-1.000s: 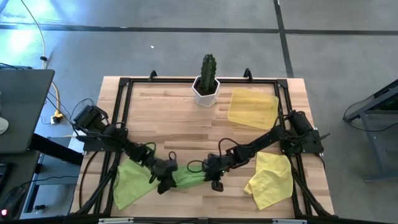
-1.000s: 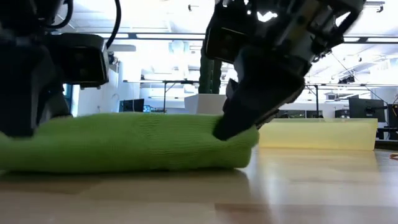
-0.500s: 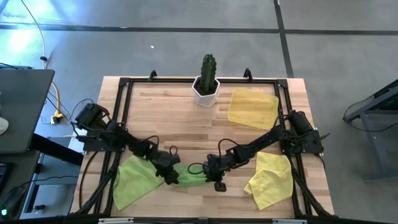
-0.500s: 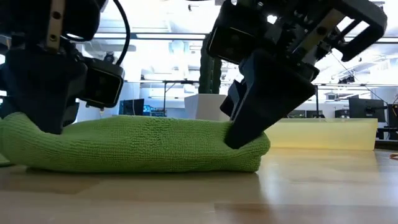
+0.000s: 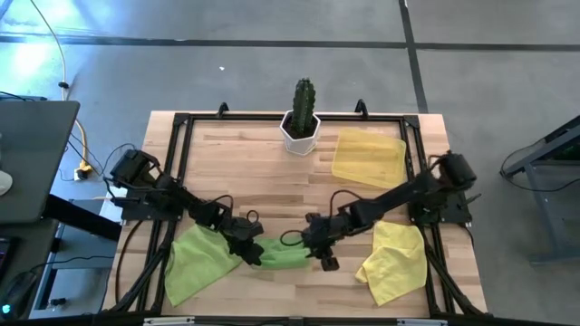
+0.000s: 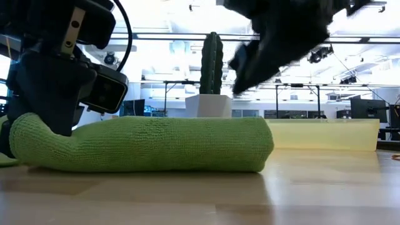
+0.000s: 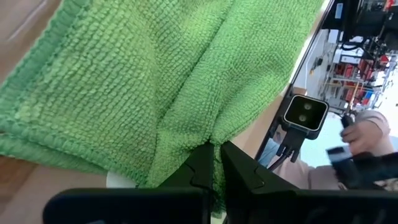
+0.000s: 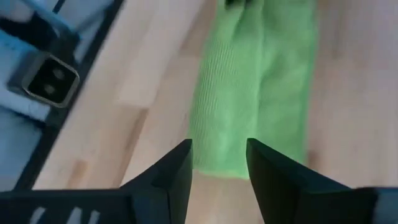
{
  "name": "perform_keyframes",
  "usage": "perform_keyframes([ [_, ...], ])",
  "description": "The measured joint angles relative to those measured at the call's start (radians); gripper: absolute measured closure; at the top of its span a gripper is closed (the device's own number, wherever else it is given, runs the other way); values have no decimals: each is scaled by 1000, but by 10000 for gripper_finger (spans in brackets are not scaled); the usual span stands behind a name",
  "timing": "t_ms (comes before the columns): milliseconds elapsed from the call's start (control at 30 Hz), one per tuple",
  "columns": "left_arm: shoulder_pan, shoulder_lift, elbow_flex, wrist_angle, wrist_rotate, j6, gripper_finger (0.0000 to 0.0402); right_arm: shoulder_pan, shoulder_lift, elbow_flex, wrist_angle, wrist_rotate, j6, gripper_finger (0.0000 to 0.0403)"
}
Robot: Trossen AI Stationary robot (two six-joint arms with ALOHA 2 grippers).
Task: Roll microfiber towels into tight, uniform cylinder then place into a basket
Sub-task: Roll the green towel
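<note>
Since the earlier frame the right gripper [image 8: 217, 163] has been lifted off the rolled green towel [image 5: 283, 254] and pulled back a bit toward the right, so the roll's right end is no longer pinched. Its fingers are spread apart with nothing between them, hovering just above that end of the roll. The left gripper [image 5: 250, 254] is clamped tight on the other end of the same towel, with green cloth bunched up right at its fingertips [image 7: 205, 163].

The towel itself is seen as a fairly even, thick tube lying flat on the wooden table [image 5: 263, 172] near the front edge, with a separate green towel spread out flat to its left. The yellow towel [image 5: 396, 260] is crumpled at the front right. The basket [image 5: 369, 158] is sat at the back right, next to the potted cactus [image 5: 302, 116], well apart from the roll.
</note>
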Motion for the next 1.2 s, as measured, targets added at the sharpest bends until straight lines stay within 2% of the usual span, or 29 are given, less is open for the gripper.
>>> perform_keyframes([
  [133, 5, 0, 0, -3, -8, -1, 396, 69, -31, 0, 79, 91, -111, 261],
  [233, 14, 0, 0, -4, -11, -8, 397, 132, 3, 2, 156, 199, -195, 266],
  [333, 22, 0, 0, -3, -11, -10, 397, 174, 60, 0, 176, 336, -195, 269],
  [400, 24, 0, 0, -3, -13, -10, 397, 187, 88, 0, 198, 384, -150, 269],
  [633, 24, 0, 0, -2, -21, -12, 397, 227, 191, 0, 268, 374, -97, 269],
  [900, 18, 0, 0, -3, -30, -8, 397, 246, 210, 0, 259, 547, -101, 269],
  [1200, 18, 0, 0, -3, -30, -4, 397, 222, 210, 0, 219, 545, -143, 269],
])
